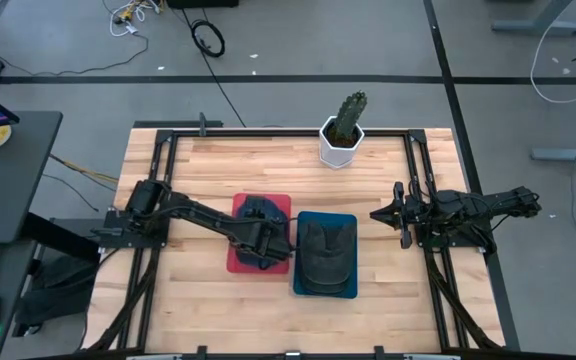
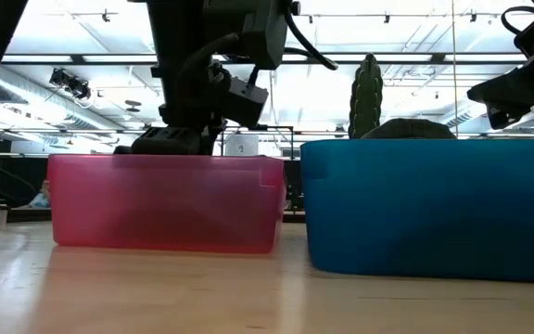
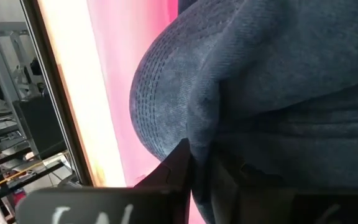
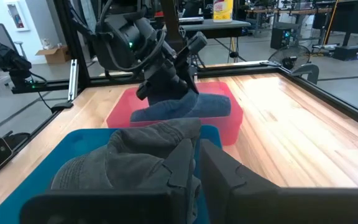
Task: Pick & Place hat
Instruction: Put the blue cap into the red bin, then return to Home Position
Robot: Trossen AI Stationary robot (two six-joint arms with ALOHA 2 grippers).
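Observation:
A blue denim hat sits in the red bin at the table's middle. It also shows in the right wrist view, rising above the bin's rim. My left gripper reaches into the red bin from the left and is shut on the blue hat. A dark grey hat lies in the blue bin just to the right. My right gripper waits shut and empty at the table's right side, pointing toward the bins. My left gripper pinches a fold of the blue hat's crown cloth between its two fingers, coming slantwise from above and from the table's left. The hat's lower part is inside the red bin. I cannot tell whether it is lifted clear of the bin's floor.
A white pot with a green cactus stands at the table's far edge behind the bins. Black rails run along the table's sides. Bare wood lies in front of the bins, near the table's front edge.

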